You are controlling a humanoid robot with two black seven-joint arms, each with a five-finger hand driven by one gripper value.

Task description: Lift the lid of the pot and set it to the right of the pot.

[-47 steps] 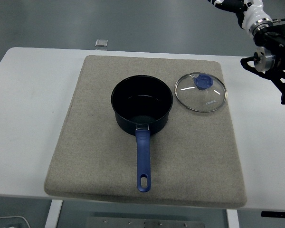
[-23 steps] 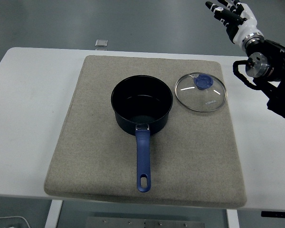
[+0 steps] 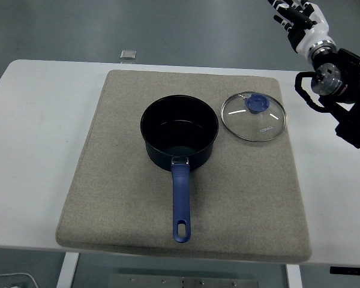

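A dark blue pot (image 3: pixel 179 133) with a long blue handle (image 3: pixel 180 204) stands uncovered in the middle of a grey mat (image 3: pixel 126 204). Its glass lid (image 3: pixel 253 116) with a blue knob (image 3: pixel 256 103) lies flat on the mat just right of the pot, touched by nothing. My right hand (image 3: pixel 294 15) is raised at the upper right corner, well above and beyond the lid, fingers spread and holding nothing. The left arm is out of sight.
The mat lies on a white table (image 3: pixel 30 120). A small silver square object (image 3: pixel 128 54) sits at the table's far edge. My black right forearm (image 3: pixel 348 90) hangs over the table's right side.
The right hand came down, but only slightly, and stayed at the upper right corner. Pot and lid stay where they were.
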